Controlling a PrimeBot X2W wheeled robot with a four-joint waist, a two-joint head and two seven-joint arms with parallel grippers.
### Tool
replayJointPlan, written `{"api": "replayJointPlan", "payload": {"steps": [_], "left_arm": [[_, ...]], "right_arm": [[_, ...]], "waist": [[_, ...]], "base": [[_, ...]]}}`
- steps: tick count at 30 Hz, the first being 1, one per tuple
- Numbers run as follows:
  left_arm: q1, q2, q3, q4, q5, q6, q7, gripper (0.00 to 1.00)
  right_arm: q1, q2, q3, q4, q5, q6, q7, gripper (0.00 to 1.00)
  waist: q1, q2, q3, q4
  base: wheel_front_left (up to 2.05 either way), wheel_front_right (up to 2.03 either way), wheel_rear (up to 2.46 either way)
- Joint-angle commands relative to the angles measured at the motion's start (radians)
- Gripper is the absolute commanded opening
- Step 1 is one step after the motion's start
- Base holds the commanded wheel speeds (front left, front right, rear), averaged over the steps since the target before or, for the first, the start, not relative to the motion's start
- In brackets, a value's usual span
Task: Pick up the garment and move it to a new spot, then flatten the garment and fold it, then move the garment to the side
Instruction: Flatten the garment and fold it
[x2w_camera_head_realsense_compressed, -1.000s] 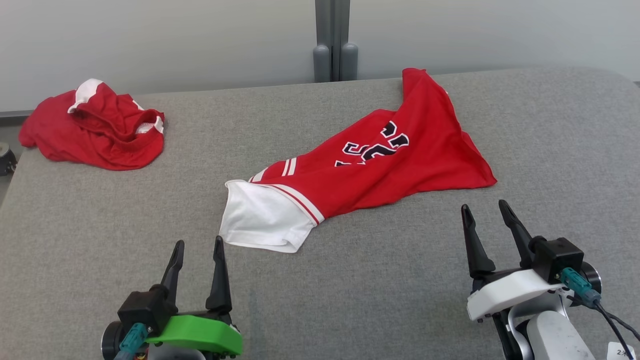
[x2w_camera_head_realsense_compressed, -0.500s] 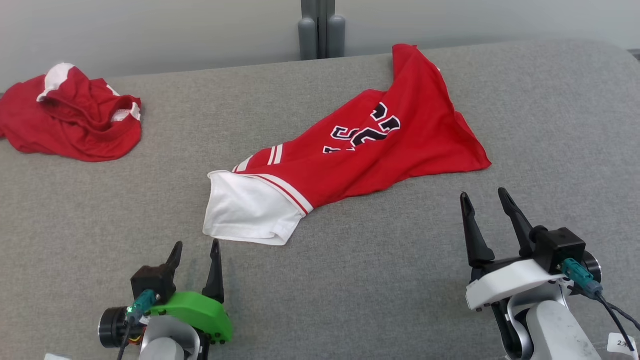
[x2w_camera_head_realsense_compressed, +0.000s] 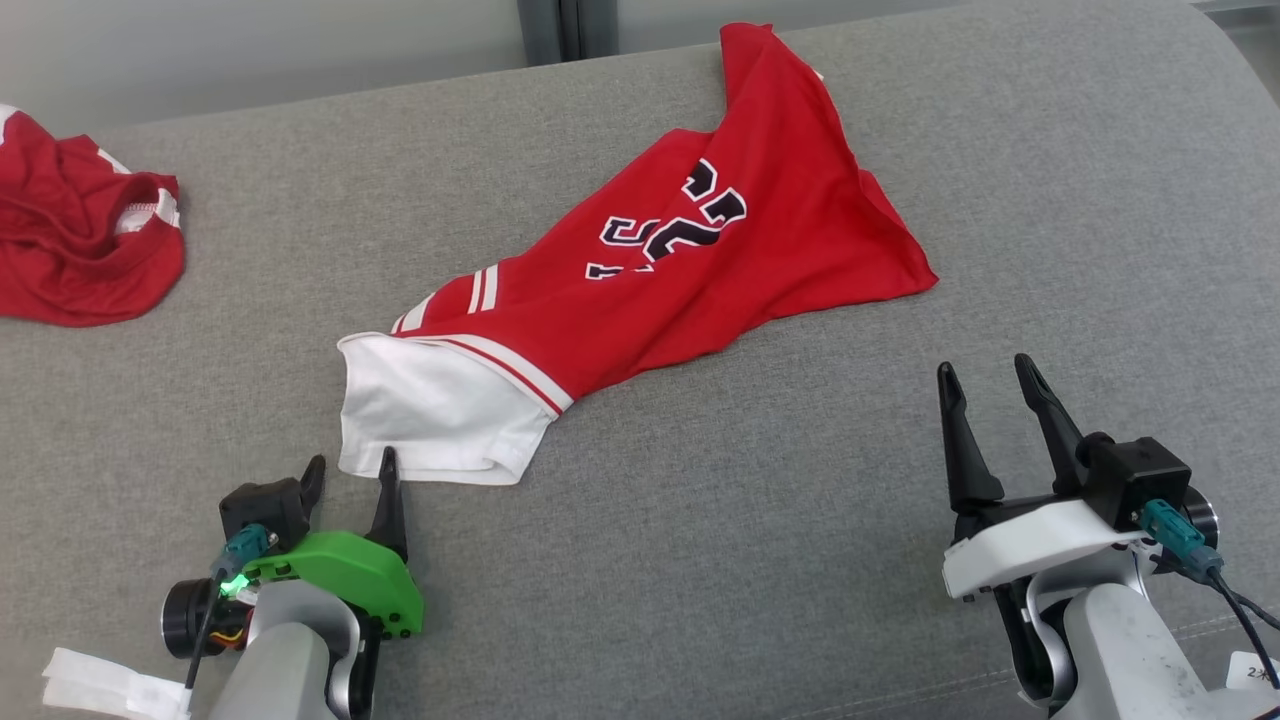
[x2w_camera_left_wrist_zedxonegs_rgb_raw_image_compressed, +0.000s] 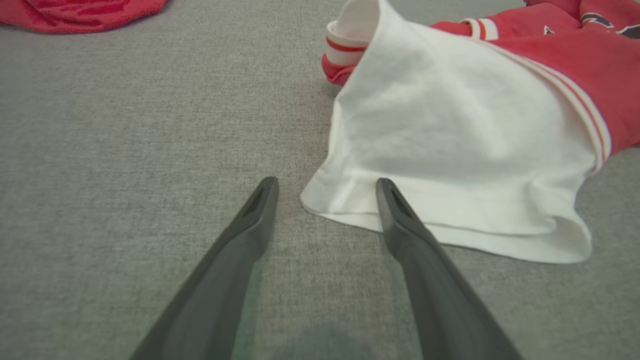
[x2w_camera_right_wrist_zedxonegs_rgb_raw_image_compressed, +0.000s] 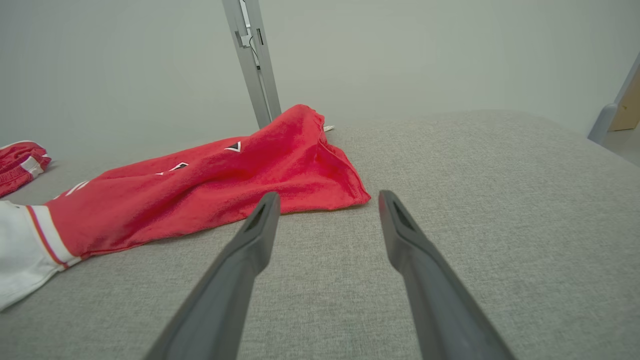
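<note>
Head view shows the red garment (x2w_camera_head_realsense_compressed: 700, 250) lying stretched across the middle of the grey fabric surface (x2w_camera_head_realsense_compressed: 700, 560), with its white end (x2w_camera_head_realsense_compressed: 430, 420) toward the left claw (x2w_camera_head_realsense_compressed: 352, 460). This claw is spread, its fingertips just at the white hem. The right claw (x2w_camera_head_realsense_compressed: 984, 364) is also spread and holds nothing, apart from the garment.

Likely robot test lab or staged work cell. Landmark: large grey fabric-covered table (x2w_camera_head_realsense_compressed: 700, 560) with rounded far corners. Behind table: plain pale partition wall (x2w_camera_right_wrist_zedxonegs_rgb_raw_image_compressed: 425, 50) and bare grey metal post (x2w_camera_right_wrist_zedxonegs_rgb_raw_image_compressed: 252, 65) with small bracket. On table: red numbered jersey (x2w_camera_head_realsense_compressed: 780, 230) mid-surface, second crumpled red garment (x2w_camera_head_realsense_compressed: 70, 250) at table's far left edge.
</note>
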Motion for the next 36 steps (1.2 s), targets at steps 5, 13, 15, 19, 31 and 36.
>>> {"api": "replayJointPlan", "payload": {"steps": [5, 13, 15, 19, 31, 36], "left_arm": [[-0.042, -0.002, -0.005, 0.053, -0.007, -0.016, -0.019, 0.23], [-0.05, -0.017, -0.027, 0.097, -0.003, -0.025, -0.029, 0.0], [-0.047, -0.02, -0.024, 0.081, -0.006, -0.018, -0.034, 0.0], [-0.026, -0.031, -0.023, 0.021, -0.01, -0.016, -0.038, 0.0], [0.046, -0.05, -0.07, -0.229, 0.016, -0.005, -0.039, 0.0], [0.069, -0.052, -0.084, -0.288, 0.016, 0.006, -0.039, 0.0]], "right_arm": [[-0.006, -0.002, 0.0, 0.019, -0.002, -0.001, -0.003, 1.0], [-0.092, -0.002, -0.064, 0.136, -0.058, -0.001, 0.045, 1.0], [-0.135, -0.002, -0.101, 0.181, -0.079, -0.001, 0.096, 1.0], [-0.239, -0.018, -0.159, 0.264, -0.133, -0.001, 0.182, 1.0], [-0.49, -0.084, -0.236, 0.589, -0.199, -0.001, 0.289, 1.0], [-0.542, -0.093, -0.242, 0.694, -0.187, -0.001, 0.314, 1.0]], "waist": [[0.0, 0.0, 0.001, -0.009], [0.0, 0.0, -0.005, 0.015], [0.0, 0.0, -0.003, 0.03], [0.0, 0.0, 0.009, 0.07], [0.0, 0.0, 0.071, 0.186], [0.0, 0.0, 0.075, 0.2]], "base": [[0.0, 0.0, 0.0], [0.0, 0.0, 0.0], [0.0, 0.0, 0.0], [0.0, 0.0, 0.0], [0.0, 0.0, 0.0], [0.0, 0.0, 0.0]]}}
